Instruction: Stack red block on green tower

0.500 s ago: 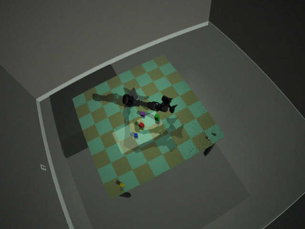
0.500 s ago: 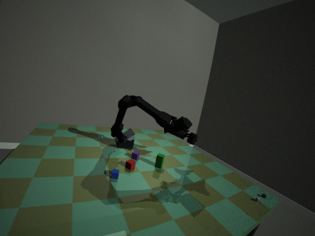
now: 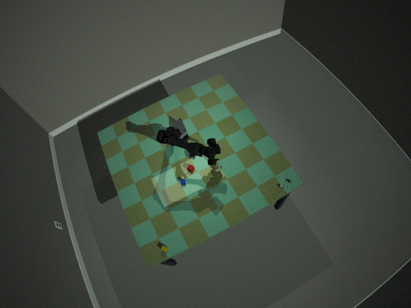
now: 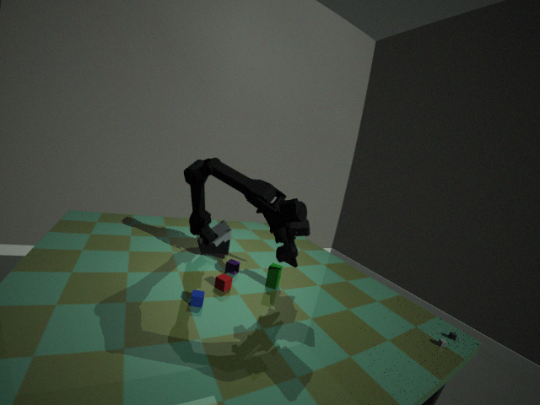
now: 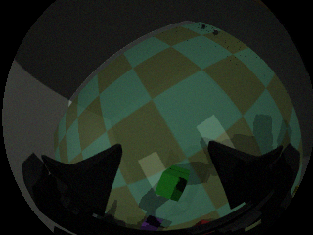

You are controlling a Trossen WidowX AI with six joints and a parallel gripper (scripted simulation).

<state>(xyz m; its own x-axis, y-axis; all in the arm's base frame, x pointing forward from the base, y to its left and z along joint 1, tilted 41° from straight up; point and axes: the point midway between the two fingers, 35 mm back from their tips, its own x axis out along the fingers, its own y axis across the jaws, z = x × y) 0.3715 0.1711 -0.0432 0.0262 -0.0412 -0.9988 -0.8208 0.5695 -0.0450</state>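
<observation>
In the top view the arm (image 3: 185,142) covers the green tower, and only a sliver of the purple block (image 3: 191,154) shows. In the wrist view the purple block (image 5: 152,223) and red block (image 5: 203,222) are mostly cut off behind the dark gripper body. Two tiny things near the table corner (image 4: 447,338) are too small to tell.
</observation>
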